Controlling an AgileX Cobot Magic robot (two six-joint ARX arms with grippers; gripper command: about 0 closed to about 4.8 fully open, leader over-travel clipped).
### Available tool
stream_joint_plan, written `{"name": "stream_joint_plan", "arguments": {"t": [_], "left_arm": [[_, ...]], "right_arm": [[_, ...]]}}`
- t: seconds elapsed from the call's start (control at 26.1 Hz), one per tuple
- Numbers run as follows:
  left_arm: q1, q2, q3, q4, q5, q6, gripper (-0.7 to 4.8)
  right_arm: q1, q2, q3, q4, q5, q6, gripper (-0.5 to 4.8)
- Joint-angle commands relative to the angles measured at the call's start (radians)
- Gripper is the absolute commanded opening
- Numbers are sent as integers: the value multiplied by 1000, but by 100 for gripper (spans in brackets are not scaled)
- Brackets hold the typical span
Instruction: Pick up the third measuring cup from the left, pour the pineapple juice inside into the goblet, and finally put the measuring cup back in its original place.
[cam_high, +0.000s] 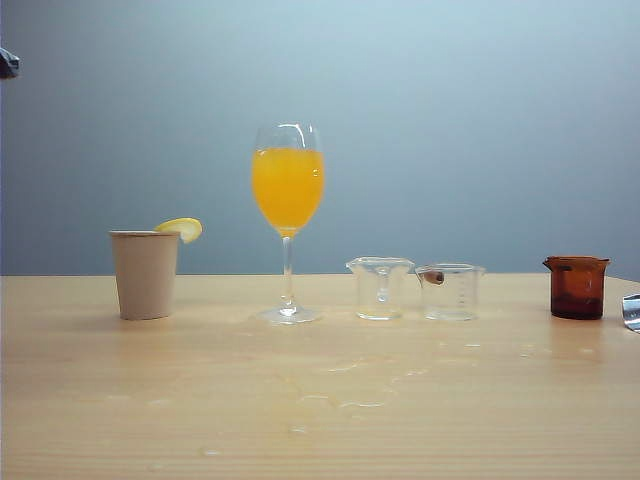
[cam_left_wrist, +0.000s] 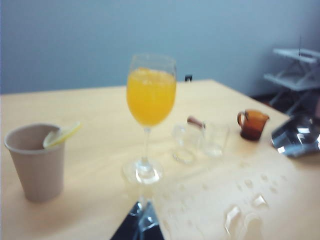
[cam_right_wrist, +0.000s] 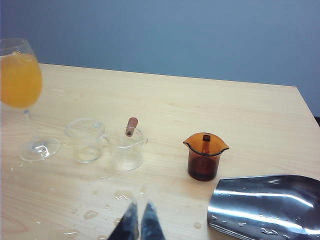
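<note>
Measuring cup number three (cam_high: 450, 292), the small clear one with a brown tab at its rim, stands upright on the wooden table (cam_high: 320, 400) and looks empty. Nothing holds it. The right gripper (cam_right_wrist: 138, 222) hangs above the near part of the table with its two fingertips pressed close together, and it grips nothing. The third measuring cup (cam_right_wrist: 126, 149) sits on the table beyond that gripper, apart from it, with wet drops between them. The left gripper (cam_left_wrist: 141, 223) shows only as dark tips at the edge of the left wrist view, and it is closed; nothing seems to be in it. The goblet (cam_left_wrist: 148, 120) stands just past it, and the cup (cam_left_wrist: 215, 140) is farther off to the side. In the exterior view the goblet (cam_high: 288, 220) is tall and holds bright orange-yellow juice (cam_high: 288, 185). Another clear cup (cam_high: 380, 288) with a flared rim stands just beside the tabbed cup, between it and the goblet. A dark brown cup (cam_high: 577, 287) stands well apart on the right. A beige paper cup (cam_high: 145, 273) with a lemon slice (cam_high: 180, 229) stands on the left. A shiny metal scoop (cam_right_wrist: 265, 205) lies near the brown cup.
</note>
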Motion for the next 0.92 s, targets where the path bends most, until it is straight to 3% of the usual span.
{"name": "stream_joint_plan", "arguments": {"t": [0.04,0.34,0.54,0.73,0.92], "left_arm": [[0,0,-30,106,-42,4,-6],[45,-63,-46,111,-107,34,-6],[269,-84,-46,91,-85,10,-6],[525,-84,-55,69,20,3,-6],[604,-84,-106,69,41,5,-5]], "right_arm": [[0,1,3,10,1,2,22],[0,1,3,10,1,2,22],[0,0,3,11,1,2,22],[0,0,3,10,1,2,22],[0,0,3,10,1,2,22]]}}
